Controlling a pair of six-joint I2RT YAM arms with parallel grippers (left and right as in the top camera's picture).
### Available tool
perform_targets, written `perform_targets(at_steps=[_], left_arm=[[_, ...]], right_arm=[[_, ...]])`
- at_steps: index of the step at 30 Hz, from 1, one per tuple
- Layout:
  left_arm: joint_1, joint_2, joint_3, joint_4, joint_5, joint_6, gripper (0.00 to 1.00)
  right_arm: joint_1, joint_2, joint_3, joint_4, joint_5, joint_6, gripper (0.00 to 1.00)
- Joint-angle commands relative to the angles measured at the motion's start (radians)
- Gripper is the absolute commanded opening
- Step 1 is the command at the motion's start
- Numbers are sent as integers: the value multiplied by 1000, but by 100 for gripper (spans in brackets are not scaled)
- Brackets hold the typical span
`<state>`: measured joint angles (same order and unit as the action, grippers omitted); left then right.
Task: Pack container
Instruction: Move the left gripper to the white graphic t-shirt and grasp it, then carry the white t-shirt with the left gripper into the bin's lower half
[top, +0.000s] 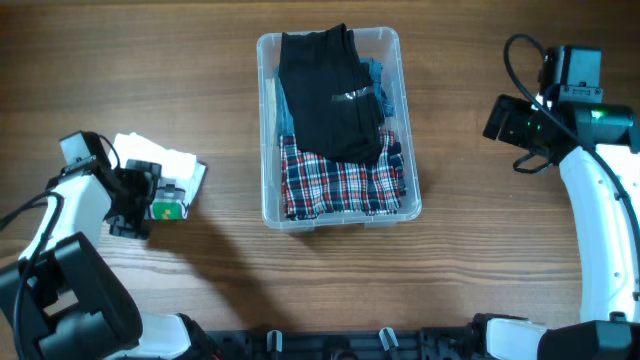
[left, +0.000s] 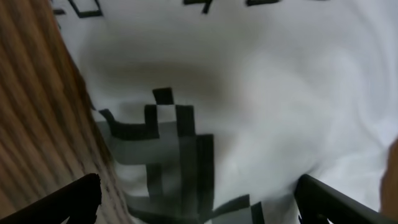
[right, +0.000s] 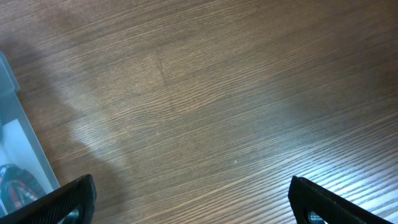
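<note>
The clear container (top: 266, 130) stands at the middle of the table. It holds a black garment (top: 325, 95) on top of a red plaid cloth (top: 340, 185) and some blue fabric (top: 380, 85). A folded white garment (top: 165, 165) with a blocky black and grey print (left: 180, 155) lies at the left. My left gripper (top: 150, 197) (left: 196, 205) is open and low over it, one finger on each side of the print. My right gripper (top: 497, 120) (right: 193, 202) hangs open over bare wood right of the container, whose corner (right: 18, 149) shows at the left edge.
The wooden table (top: 470, 240) surrounds the container. The white garment's edge lies along bare wood (left: 37, 124). A black cable (top: 520, 55) loops by the right arm.
</note>
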<state>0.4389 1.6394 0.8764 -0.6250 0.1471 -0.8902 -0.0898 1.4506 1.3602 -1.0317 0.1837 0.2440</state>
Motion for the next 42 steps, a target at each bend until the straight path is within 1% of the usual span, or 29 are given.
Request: perform_targets(at_steps=[1,5,6,9,10,11,14,16,20,22,25,29,31,33,34,38,40,42], left_arm=[[-5,31,-58,56,-32,-39,100],[-5,33,-80,92,-40,-38,99],[-5,33,-80,92,-40,-38,97],[-5,33,-80,95,-40,-38,85],[-5,33,-80,95,-40,-38,83],[-5,33,-80,95,-40,-38,77],[-5,33,-80,94,-40,-38,65],[-5,33,-80,94,-40,-34,55],[-5,33,-80,91,-40,-29,30],[-5,32,-80,95,-40,5,4],[-2,17,-75,98,-40,59,4],[-2,-45,-50,94,-26,215,4],[-2,-90,-29,90,32,316,4],[-2,-154,2,81,144,421,4],[-2,-187,16,82,201,446,4],[-11,-322,71,84,364,449,4],[-38,-386,95,84,431,449,4],[-97,-454,115,84,469,448,4]], right_arm=[[0,-14,12,3,3,-9,100],[0,-14,12,3,3,-9,100],[0,-14,12,3,3,-8,100],[0,-14,12,3,3,-8,100],[0,-14,12,3,3,-8,100],[0,-14,12,3,3,-8,100],[0,-14,12,3,3,-8,100],[0,-14,12,3,3,-8,100],[0,-14,12,3,3,-8,100],[0,-14,12,3,3,-8,100],[0,-14,12,3,3,-8,100],[0,-14,12,3,3,-8,100],[0,-14,12,3,3,-8,100],[0,-14,12,3,3,-9,100],[0,-14,12,3,3,-9,100],[0,-14,12,3,3,-8,100],[0,-14,12,3,3,-8,100],[0,-14,12,3,3,-8,100]])
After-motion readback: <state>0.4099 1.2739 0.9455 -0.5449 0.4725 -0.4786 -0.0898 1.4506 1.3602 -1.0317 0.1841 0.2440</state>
